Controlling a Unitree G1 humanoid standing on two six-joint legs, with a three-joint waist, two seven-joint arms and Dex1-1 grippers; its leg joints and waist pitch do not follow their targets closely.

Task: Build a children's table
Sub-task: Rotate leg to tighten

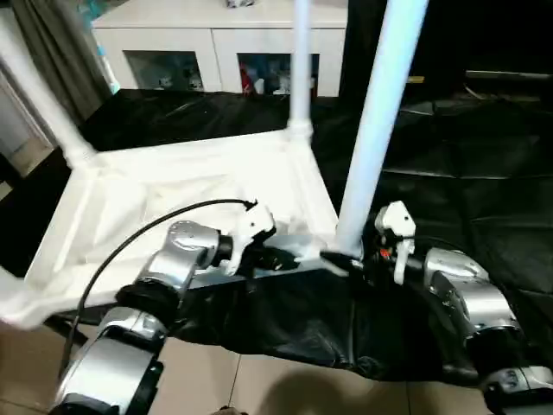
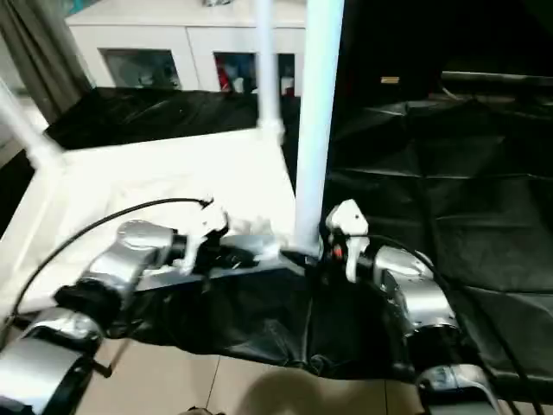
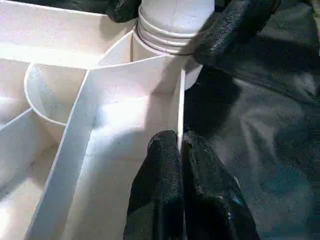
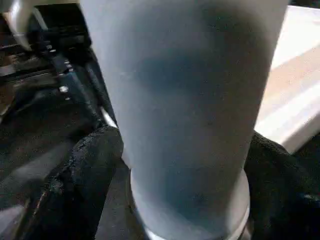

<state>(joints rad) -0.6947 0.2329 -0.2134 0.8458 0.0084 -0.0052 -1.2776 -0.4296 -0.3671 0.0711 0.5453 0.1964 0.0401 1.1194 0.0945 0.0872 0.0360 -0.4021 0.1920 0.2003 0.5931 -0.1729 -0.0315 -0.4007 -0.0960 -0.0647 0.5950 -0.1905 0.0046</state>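
The right gripper (image 4: 185, 165) has its fingers spread around the base of the near-right leg (image 1: 380, 121), hugging it. The left gripper (image 3: 181, 150) is pinched shut on the rim of the tabletop (image 1: 173, 207), just left of that corner. The top lies upside down on black sheeting, ribs up. I count three legs standing, so it looks mostly done; the near-left corner I can't make out.

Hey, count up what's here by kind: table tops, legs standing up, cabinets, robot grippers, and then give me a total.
table top: 1
legs standing up: 3
cabinet: 1
grippers, left gripper and right gripper: 2
Total: 7
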